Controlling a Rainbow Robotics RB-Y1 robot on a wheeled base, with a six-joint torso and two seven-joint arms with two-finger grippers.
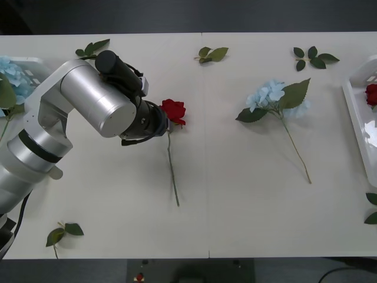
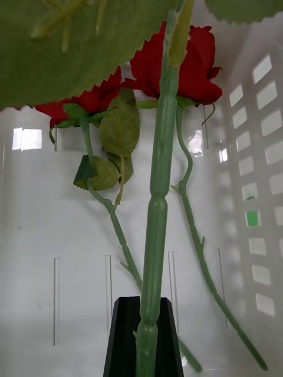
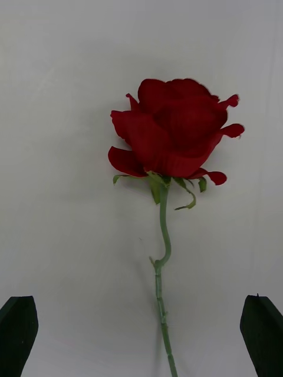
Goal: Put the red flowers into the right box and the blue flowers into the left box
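A red flower [image 1: 174, 111] [image 3: 174, 129] lies on the white table, bloom away from me and stem toward me. My left gripper [image 1: 164, 122] [image 3: 140, 299] hovers open just over its stem, one black finger on each side. One blue flower [image 1: 268, 94] lies right of centre. More blue flowers [image 1: 13, 76] rest in the left box [image 1: 32, 61] at the far left. My right gripper [image 2: 141, 301] is above the right box [image 1: 353, 112] [image 2: 259, 177], shut on a thick green stem [image 2: 158, 206] whose bloom is out of view. Two red flowers [image 2: 188, 65] [image 2: 88, 100] lie in that box.
Loose leaf sprigs lie along the far edge [image 1: 92, 48] [image 1: 213, 54] [image 1: 313, 58], near the front left [image 1: 63, 232] and at the right edge [image 1: 372, 209]. Open table surface lies between the rose and the blue flower.
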